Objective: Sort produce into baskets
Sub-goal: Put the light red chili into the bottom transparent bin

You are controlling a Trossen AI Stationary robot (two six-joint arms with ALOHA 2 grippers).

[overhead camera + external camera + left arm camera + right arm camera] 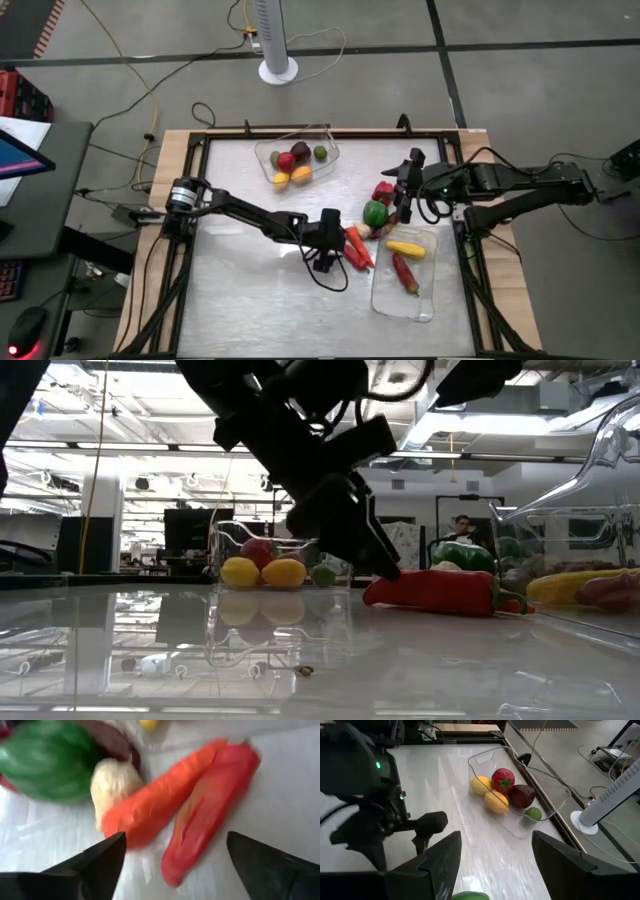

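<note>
Left gripper (172,857), fingers spread, straddles the red pepper (210,810); the carrot (160,795) touches it alongside. Closing off-centre may pinch both pieces or roll the pepper aside.

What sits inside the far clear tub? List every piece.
Inside the far tub: a red tomato-like piece, a dark purple piece, two small green limes and two yellow-orange round fruits. Anything beneath these pieces is hidden from view.

Carrot (357,243) beside pepper (352,256), between baskets (323,140).
</note>
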